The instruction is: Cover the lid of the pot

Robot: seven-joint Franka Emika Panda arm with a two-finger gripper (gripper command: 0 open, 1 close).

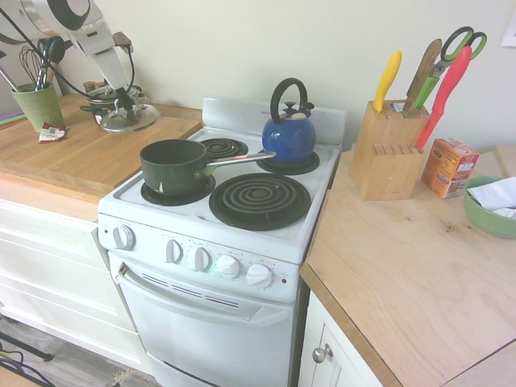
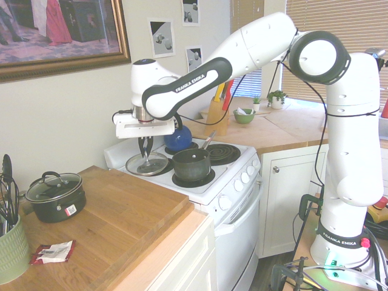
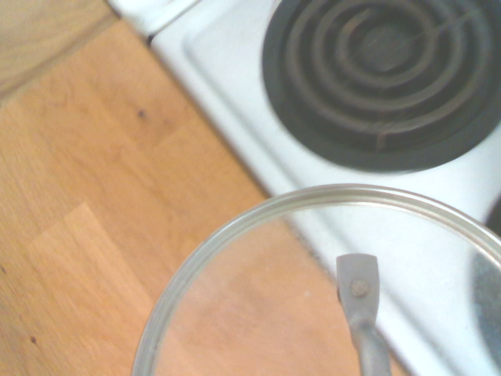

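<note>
My gripper (image 2: 144, 156) is shut on the top of the lid (image 2: 147, 164), a round clear glass disc with a silver rim. The lid hangs slightly tilted in the air over the seam between the wooden counter and the stove's left edge. In the first exterior view the lid (image 1: 129, 119) sits under the gripper (image 1: 125, 104), left of and behind the pot. The pot (image 1: 173, 165) is a dark green saucepan on the front left burner, uncovered, its long silver handle (image 1: 238, 160) pointing right. The pot (image 2: 191, 164) stands right of the lid. The wrist view shows the lid's rim (image 3: 313, 196) above counter and stove.
A blue kettle (image 1: 289, 129) stands on the back right burner. A small black two-handled pot (image 2: 56, 195) with its own lid sits on the wooden counter (image 2: 121, 212). A green utensil cup (image 1: 38, 105) and a red packet (image 1: 51, 133) are near it. A knife block (image 1: 387, 149) is right of the stove.
</note>
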